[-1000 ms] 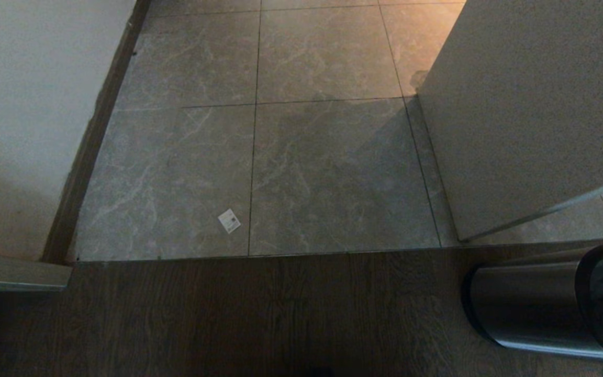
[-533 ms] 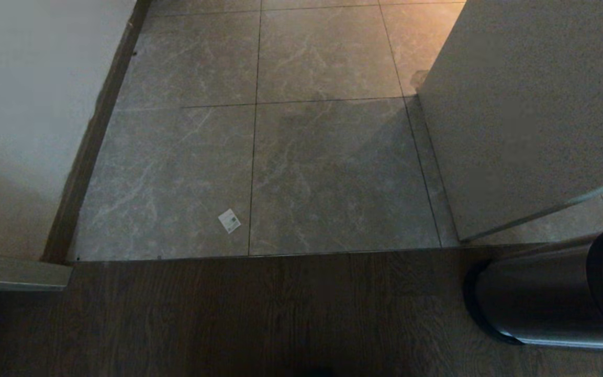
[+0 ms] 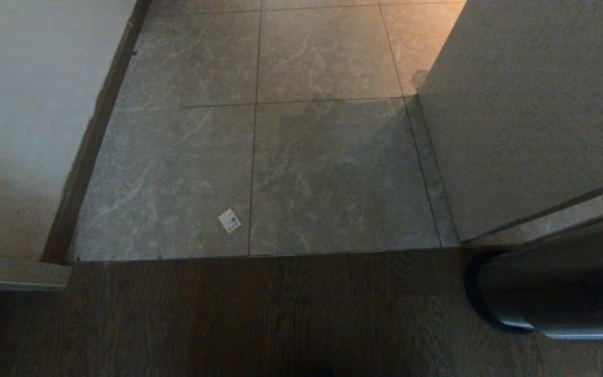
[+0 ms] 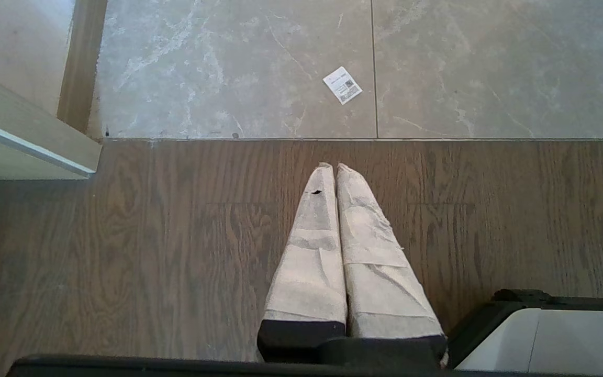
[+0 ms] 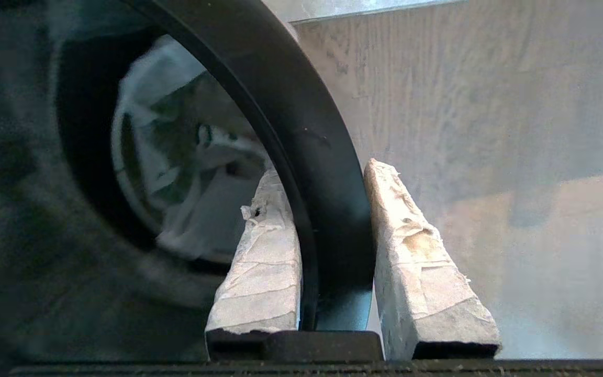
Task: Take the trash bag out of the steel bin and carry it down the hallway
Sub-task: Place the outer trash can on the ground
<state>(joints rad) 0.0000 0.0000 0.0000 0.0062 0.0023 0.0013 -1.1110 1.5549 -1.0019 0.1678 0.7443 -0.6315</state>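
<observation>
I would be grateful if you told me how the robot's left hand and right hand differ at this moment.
The left hand hovers over bare wooden floor with its fingers pressed together, holding nothing; the right hand grips the black rim ring of the steel bin, one finger inside the bin and one outside. The trash bag lies beyond the right hand only. Both hands have pale taped fingers.
</observation>
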